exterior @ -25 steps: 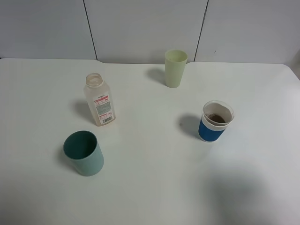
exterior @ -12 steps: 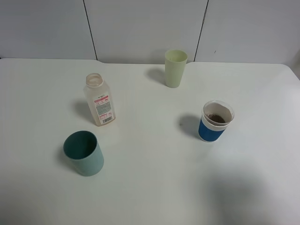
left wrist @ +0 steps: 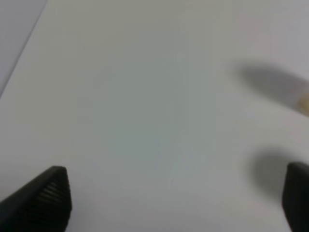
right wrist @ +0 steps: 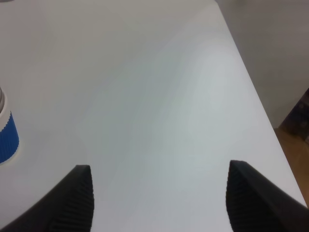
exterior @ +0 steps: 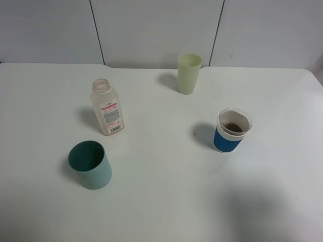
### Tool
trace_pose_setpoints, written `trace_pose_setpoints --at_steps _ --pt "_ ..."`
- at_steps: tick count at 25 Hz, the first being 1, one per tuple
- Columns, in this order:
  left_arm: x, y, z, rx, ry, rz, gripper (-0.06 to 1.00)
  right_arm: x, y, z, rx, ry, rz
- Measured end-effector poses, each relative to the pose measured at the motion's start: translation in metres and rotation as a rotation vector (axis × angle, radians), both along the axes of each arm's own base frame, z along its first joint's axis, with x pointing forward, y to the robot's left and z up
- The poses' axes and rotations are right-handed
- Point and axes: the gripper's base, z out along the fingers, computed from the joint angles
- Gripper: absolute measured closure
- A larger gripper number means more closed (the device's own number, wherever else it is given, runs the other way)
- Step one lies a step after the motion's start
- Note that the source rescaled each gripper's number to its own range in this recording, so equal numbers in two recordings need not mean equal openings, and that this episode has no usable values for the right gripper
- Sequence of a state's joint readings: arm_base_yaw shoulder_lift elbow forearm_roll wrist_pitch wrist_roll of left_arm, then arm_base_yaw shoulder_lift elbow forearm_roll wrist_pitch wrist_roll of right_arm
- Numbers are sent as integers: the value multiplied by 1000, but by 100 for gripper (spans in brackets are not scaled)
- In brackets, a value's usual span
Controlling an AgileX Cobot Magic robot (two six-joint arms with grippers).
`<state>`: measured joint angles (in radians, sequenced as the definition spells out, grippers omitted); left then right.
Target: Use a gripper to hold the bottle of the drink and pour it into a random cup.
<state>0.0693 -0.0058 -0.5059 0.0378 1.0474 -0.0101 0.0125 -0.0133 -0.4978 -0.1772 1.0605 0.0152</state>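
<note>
While the white table (exterior: 166, 201) spreads bare beneath both arms, the left gripper (left wrist: 176, 198) and right gripper (right wrist: 159, 195) each hang over it with jaws wide apart, holding nothing. Uncapped and upright, the bottle (exterior: 106, 107) stands left of centre, behind the dark teal cup (exterior: 90, 164). On the right stands the blue-and-white cup (exterior: 231, 130), the brown drink (exterior: 232, 127) inside it.

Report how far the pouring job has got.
Done: the blue cup holds reddish-brown drink, and the bottle stands upright on the table, looking nearly empty. In hand: nothing; left gripper and right gripper are open over bare table. Left: nothing obvious.
</note>
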Motion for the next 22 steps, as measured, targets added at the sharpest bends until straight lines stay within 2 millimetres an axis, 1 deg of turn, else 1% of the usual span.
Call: trace_pose_setpoints --at_steps 22 --pt "0 -1 0 -13 -1 -8 15 0 0 0 0 0 0"
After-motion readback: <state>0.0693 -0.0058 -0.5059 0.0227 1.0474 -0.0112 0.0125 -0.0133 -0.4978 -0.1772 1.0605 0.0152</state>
